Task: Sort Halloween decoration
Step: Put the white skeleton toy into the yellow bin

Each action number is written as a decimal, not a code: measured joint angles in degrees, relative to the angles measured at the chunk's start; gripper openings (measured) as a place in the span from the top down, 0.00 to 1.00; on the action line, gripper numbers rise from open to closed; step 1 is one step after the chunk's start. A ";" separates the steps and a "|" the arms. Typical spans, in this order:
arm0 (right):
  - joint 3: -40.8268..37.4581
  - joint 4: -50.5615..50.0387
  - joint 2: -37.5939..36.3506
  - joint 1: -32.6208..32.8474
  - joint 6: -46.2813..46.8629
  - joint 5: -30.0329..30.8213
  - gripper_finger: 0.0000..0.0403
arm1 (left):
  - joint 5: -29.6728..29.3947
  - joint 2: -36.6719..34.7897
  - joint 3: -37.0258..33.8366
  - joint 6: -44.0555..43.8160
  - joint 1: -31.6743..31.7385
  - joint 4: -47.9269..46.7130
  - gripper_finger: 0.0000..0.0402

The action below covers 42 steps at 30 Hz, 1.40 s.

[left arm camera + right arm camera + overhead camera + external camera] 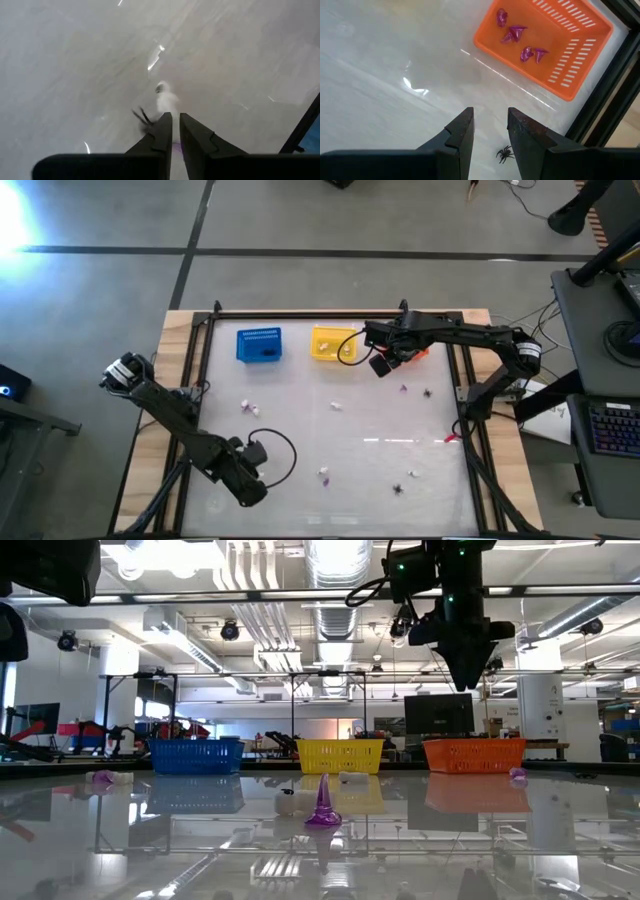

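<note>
While parted, right fingers (490, 135) hover beside the orange basket (520, 62) wall.

Trinkets (520, 40) in basket (570, 75).

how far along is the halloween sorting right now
Partly done. The orange basket already holds several purple trinkets, and something white lies in the yellow basket. In hand: nothing. The right pincer is open and empty beside the orange basket, above a black spider; the left pincer looks nearly shut near a white trinket. Left: several trinkets scattered across the table, including a purple cone.
</note>
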 joint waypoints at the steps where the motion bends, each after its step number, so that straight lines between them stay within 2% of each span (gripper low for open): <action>1: 0.00 0.00 0.00 0.00 0.00 0.00 0.72 | 0.00 0.00 0.00 0.15 0.00 -0.01 0.94; 11: 0.00 0.00 0.00 0.00 0.02 0.00 0.72 | -0.15 0.01 0.00 2.37 0.00 -0.01 0.78; 24: 0.00 0.00 0.00 0.02 0.17 -0.02 0.72 | 0.27 7.35 0.00 1.64 0.23 -1.84 0.79; 32: 0.00 0.00 0.00 0.04 0.17 -0.02 0.72 | 3.12 9.89 0.03 1.86 0.48 -1.86 0.79; 36: 0.00 0.00 0.00 0.13 0.17 -0.02 0.72 | 3.53 10.49 0.15 3.81 0.48 -1.52 0.82; 42: 0.00 -0.03 0.00 0.13 0.17 -0.04 0.72 | 4.42 9.89 0.14 7.89 0.54 -1.01 0.97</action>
